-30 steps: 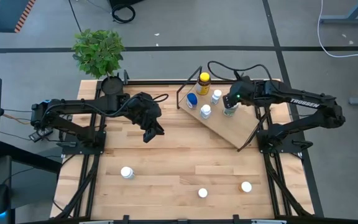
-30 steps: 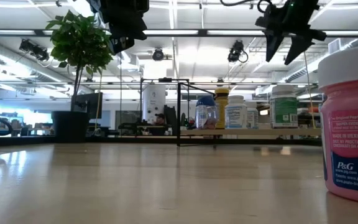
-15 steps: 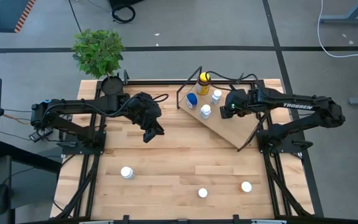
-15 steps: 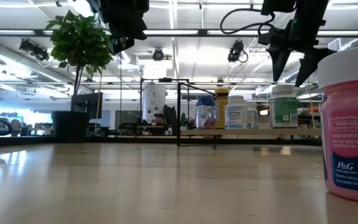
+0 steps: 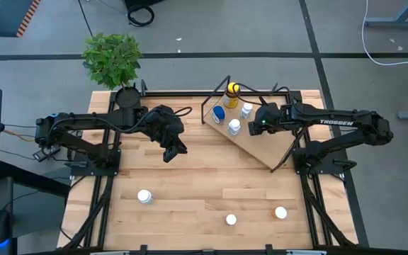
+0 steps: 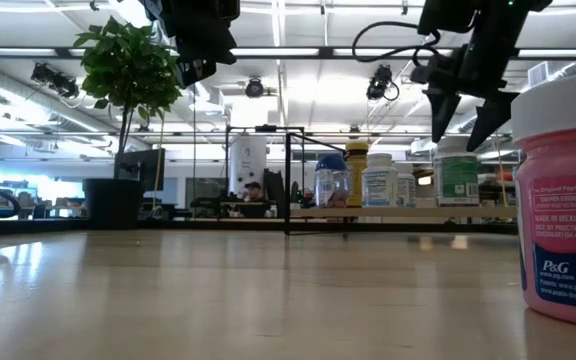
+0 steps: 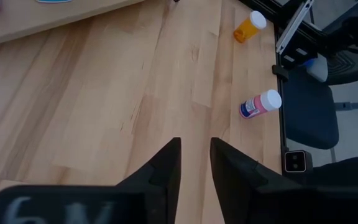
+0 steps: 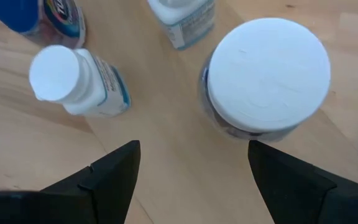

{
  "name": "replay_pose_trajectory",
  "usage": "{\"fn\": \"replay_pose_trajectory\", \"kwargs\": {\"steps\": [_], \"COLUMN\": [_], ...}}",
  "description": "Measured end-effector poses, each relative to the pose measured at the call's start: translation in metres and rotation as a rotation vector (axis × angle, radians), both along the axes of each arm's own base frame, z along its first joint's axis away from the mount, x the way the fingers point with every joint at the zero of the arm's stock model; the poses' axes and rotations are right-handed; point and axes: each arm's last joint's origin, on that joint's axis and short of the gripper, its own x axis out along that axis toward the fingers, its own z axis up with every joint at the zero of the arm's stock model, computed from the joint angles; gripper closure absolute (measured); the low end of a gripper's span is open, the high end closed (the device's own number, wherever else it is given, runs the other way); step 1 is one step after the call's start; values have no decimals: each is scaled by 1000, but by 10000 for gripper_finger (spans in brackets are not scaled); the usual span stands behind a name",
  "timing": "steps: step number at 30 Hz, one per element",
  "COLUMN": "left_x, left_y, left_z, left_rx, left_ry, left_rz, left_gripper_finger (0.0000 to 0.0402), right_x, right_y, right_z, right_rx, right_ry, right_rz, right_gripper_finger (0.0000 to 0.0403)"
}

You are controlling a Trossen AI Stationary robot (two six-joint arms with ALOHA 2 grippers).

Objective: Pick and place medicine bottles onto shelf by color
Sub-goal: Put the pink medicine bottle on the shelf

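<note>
The shelf (image 5: 259,147), a light-wood board on a black wire frame, stands at the table's far right. On it are an amber yellow-capped bottle (image 5: 231,90), a blue-capped bottle (image 5: 219,113) and two white-capped ones (image 5: 246,108) (image 5: 234,126). A wide bottle with a green label (image 6: 456,172) and a white cap (image 8: 267,73) is there too. My right gripper (image 8: 191,180) hangs open just above that cap, touching nothing. My left gripper (image 7: 195,163) is partly open and hovers over the table's left middle (image 5: 173,146). Three more bottles (image 5: 144,196) (image 5: 231,219) (image 5: 280,212) stand on the near table.
A leafy plant (image 5: 112,58) and a black pot (image 5: 126,97) sit at the far left corner. In the low view a pink bottle (image 6: 563,200) stands close to the near edge. Bare planks (image 5: 211,177) lie between the shelf and the near bottles.
My right gripper has come down over the shelf toward the green-label bottle, shifting slightly toward the near edge, and has stayed open. The bottles have not moved.
</note>
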Motion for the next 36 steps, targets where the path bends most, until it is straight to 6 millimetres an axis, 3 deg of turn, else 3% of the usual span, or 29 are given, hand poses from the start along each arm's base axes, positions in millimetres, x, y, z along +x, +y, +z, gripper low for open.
{"fn": "replay_pose_trajectory", "kwargs": {"steps": [10,15,20,26,30,36], "left_x": [0,0,0,2,1,-17], "left_y": [0,0,0,-3,-12,-33], "left_z": [0,0,0,1,1,1], "left_rx": [-1,-6,-3,2,-24,-31], "left_ry": [0,5,3,-21,-9,105], "left_rz": [0,5,2,-9,-64,-136], "left_gripper_finger": [312,308,307,308,298,255], "right_x": [0,2,6,17,30,42], "right_y": [-2,3,19,42,58,76], "right_z": [0,0,-1,3,11,19], "right_rx": [-16,94,201,201,171,146], "right_ry": [0,-25,-37,-122,-261,-394], "right_rz": [8,81,260,407,497,598], "right_gripper_finger": [98,98,98,98,98,105]}}
